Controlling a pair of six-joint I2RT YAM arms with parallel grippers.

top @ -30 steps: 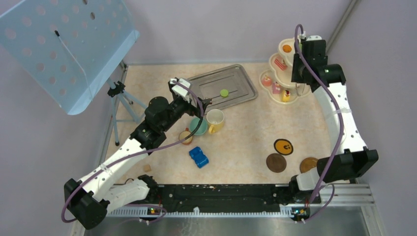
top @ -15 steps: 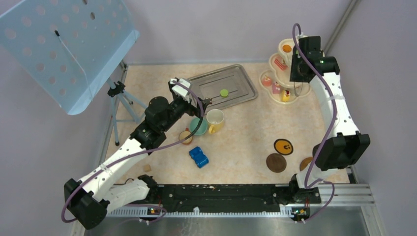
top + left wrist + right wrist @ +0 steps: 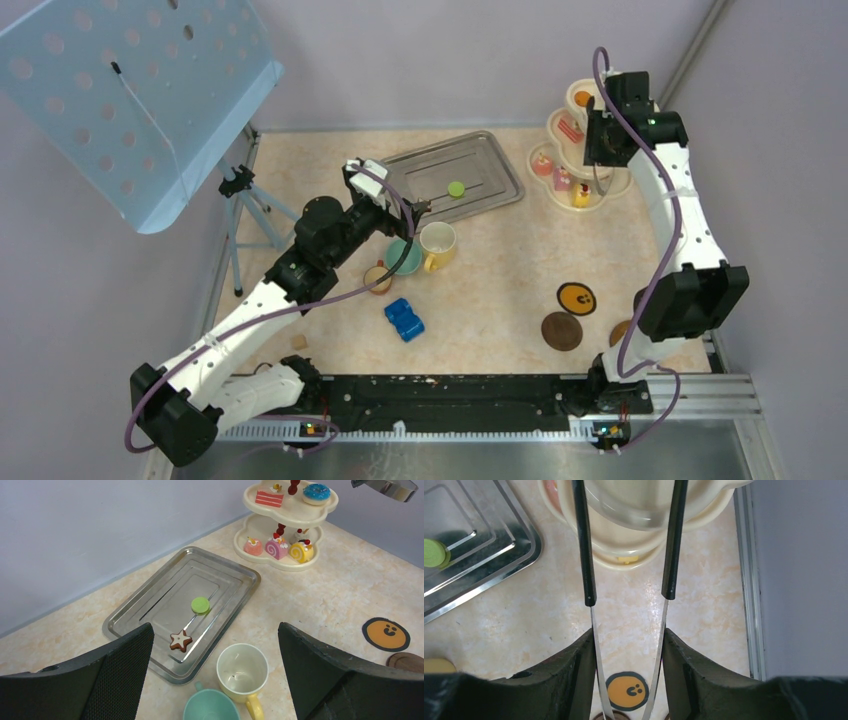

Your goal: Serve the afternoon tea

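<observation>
Right wrist view: our right claw, partly closed, pinches black-sleeved metal tongs above the cream tiered stand, top centre. Mid-stocking, we judge; next, fetch the green round macaron, left edge. Our left claw gapes empty.

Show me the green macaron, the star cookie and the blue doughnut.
green macaron (image 3: 200,605), left wrist view, centre of its top.
star cookie (image 3: 180,640), left wrist view, middle of the star.
blue doughnut (image 3: 311,495), left wrist view, near side of its icing.
</observation>
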